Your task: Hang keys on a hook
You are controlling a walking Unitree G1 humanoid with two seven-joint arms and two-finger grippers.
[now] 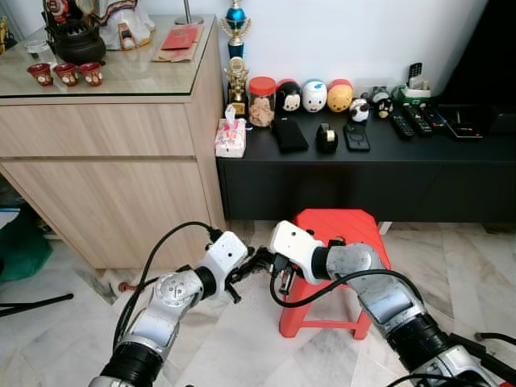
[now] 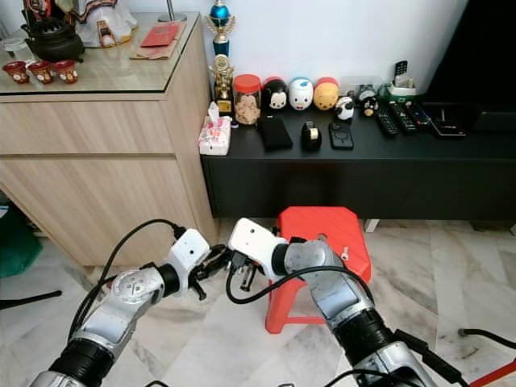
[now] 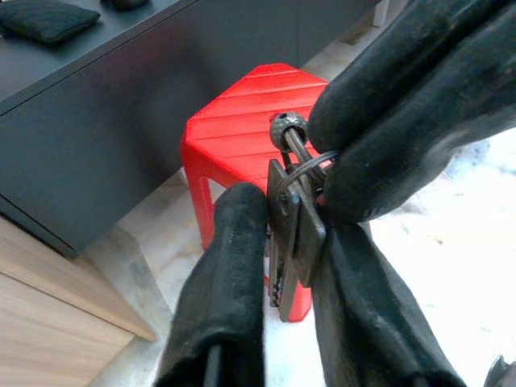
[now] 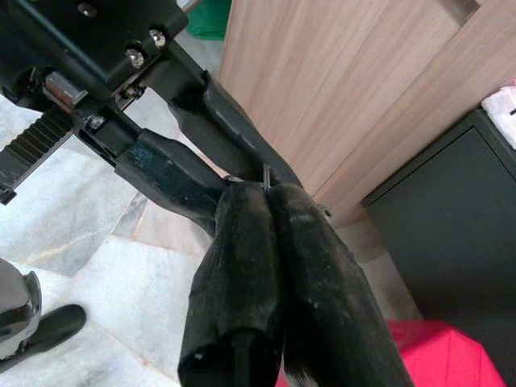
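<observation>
**Both tools meet on the keys above the marble floor**

Marble floor (image 1: 242, 339) spreads before a light wooden cabinet (image 1: 113, 169) and a low black console (image 1: 363, 173), whose top carries a tissue pack (image 1: 230, 137), a red-lidded jar (image 1: 261, 101), round character toys, a black pouch and several remote controls. Just in front of the console stands a red plastic stool (image 1: 343, 230).

High over the floor, beside the stool and near the cabinet's corner, the two silver arms come together. In the left wrist view, the keys (image 3: 292, 230) hang as a small dark bunch on a thin wire ring with a bead on top. The left tool (image 1: 248, 266) has its fingers (image 3: 222, 282) closed against the flat of the bunch, clamping it from both sides. The right tool (image 1: 275, 280) reaches in from the opposite side; its two black fingers (image 4: 242, 266) are pressed together, pinching the wire ring at the top of the bunch, tip to tip with the left tool's fingers.
</observation>
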